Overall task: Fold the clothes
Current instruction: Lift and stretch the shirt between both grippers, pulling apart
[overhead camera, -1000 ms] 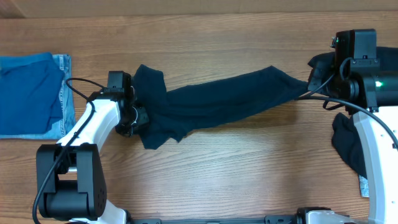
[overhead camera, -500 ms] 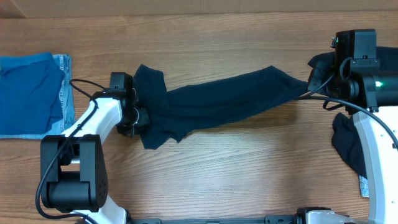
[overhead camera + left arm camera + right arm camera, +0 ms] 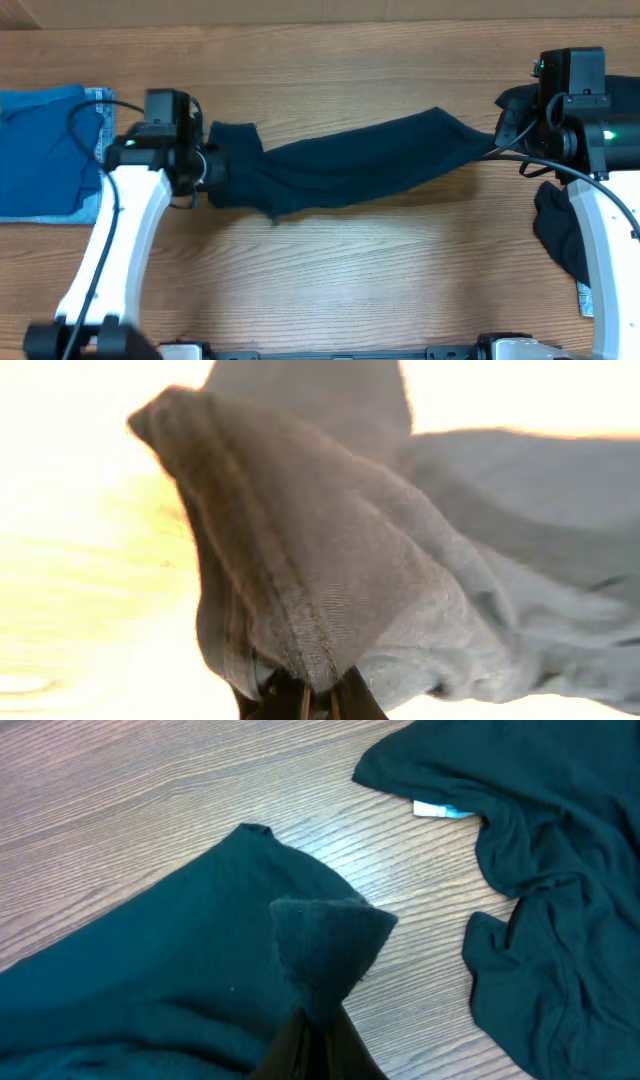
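Your left gripper (image 3: pixel 308 702) is pressed together on a bunched edge of the dark garment (image 3: pixel 350 162). Your right gripper (image 3: pixel 312 1038) pinches the opposite end the same way, with a peak of cloth rising from between its fingers. Between the two, the garment runs as a long band across the middle of the table (image 3: pixel 350 290), bunching into folds near the left gripper. You cannot tell from above whether its middle touches the table.

The table is pale wood grain, and it fills part of every view.

The left wrist view is washed out by glare. There the cloth reads grey, the table nearly white, and the fingers show only as dark tips at the bottom edge. From overhead, both grips are hidden under the wrists and cloth, so only the wrist views show them.

Only the overhead view shows the blue stack (image 3: pixel 45 150) at the table's left side, cut off by the frame. A second dark heap (image 3: pixel 540 890) lies crumpled near the right gripper. The right wrist view shows a pale blue tag (image 3: pixel 440 810) on it. From overhead the right arm (image 3: pixel 605 230) covers part of that heap.
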